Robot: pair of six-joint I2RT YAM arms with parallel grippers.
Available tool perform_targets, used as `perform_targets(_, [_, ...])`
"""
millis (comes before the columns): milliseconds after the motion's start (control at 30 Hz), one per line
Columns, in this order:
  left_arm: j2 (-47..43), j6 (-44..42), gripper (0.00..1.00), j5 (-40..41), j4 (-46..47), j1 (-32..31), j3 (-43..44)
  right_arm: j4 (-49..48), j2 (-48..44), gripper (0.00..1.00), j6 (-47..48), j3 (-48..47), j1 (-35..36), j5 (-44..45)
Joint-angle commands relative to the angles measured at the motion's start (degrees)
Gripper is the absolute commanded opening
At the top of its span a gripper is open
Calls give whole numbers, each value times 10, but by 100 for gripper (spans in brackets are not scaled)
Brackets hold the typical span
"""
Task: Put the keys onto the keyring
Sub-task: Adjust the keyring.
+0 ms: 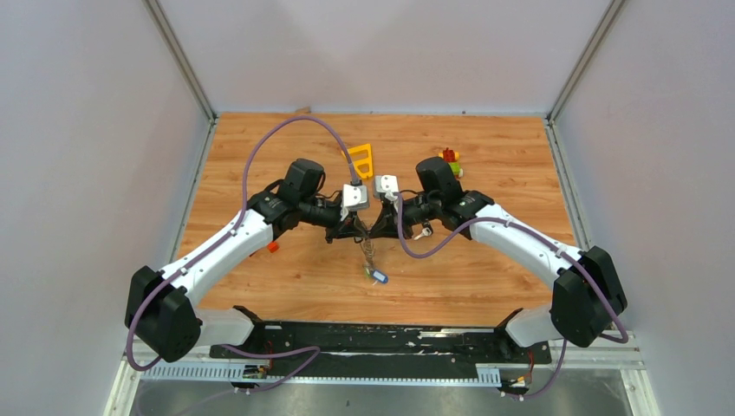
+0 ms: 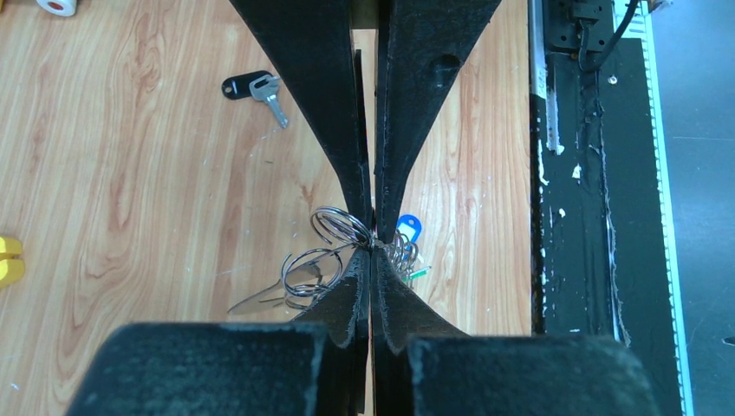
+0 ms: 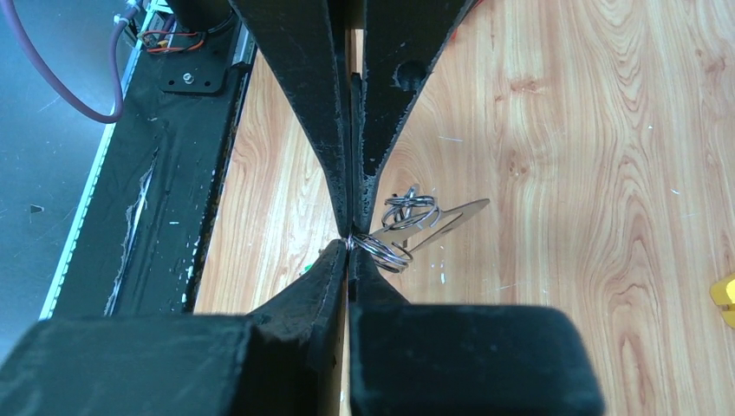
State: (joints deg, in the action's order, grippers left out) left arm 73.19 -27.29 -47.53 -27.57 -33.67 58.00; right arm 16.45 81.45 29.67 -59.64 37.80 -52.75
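My two grippers meet tip to tip above the middle of the table. The left gripper (image 2: pixel 373 248) (image 1: pixel 358 232) is shut on the keyring (image 2: pixel 340 227), a bunch of silver wire rings. Facing it, the right gripper (image 3: pixel 351 246) (image 1: pixel 371 232) is shut on a ring of the same bunch (image 3: pixel 386 250). Keys hang from the rings: a bare blade (image 2: pixel 260 299) (image 3: pixel 451 217), a blue tag (image 2: pixel 407 230) (image 1: pixel 378 277) and a green tag (image 2: pixel 419 272). One more key with a black tag (image 2: pixel 257 88) lies loose on the wood.
A yellow plastic triangle frame (image 1: pixel 362 160) and a red-green-yellow toy block figure (image 1: pixel 450 160) sit behind the grippers. A small orange piece (image 1: pixel 272 247) lies by the left arm. The black base rail (image 1: pixel 381 340) runs along the near edge.
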Motion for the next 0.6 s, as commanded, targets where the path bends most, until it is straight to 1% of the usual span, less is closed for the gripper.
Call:
perform_targets(0, [-9,2,0,-13,24,-2,0,-19,-14,0,5,-21,5,-10])
perform_targets(133, [-11,0,0,-11,22,-2,7,-25,-29,0,0,-18,-1,-8])
perform_targets(167, [-12,-2,2,-10,21,0,10,-30,-34,0,-6,-17,-3,-9])
perform_targets(233, [-14,-5,9,-10,19,4,16,-38,-42,0,-20,-16,-9,-13])
perform_targets(333, [-16,-10,23,-20,18,17,24,-59,-53,0,-41,-10,-18,-23])
perform_targets(400, [-19,-14,31,-29,18,28,29,-74,-59,0,-56,-4,-24,-28])
perform_targets(467, [-24,-18,34,-37,21,36,31,-89,-65,0,-72,1,-30,-35])
perform_targets(567, [-35,-24,37,-60,42,39,20,-116,-69,0,-97,9,-39,-45])
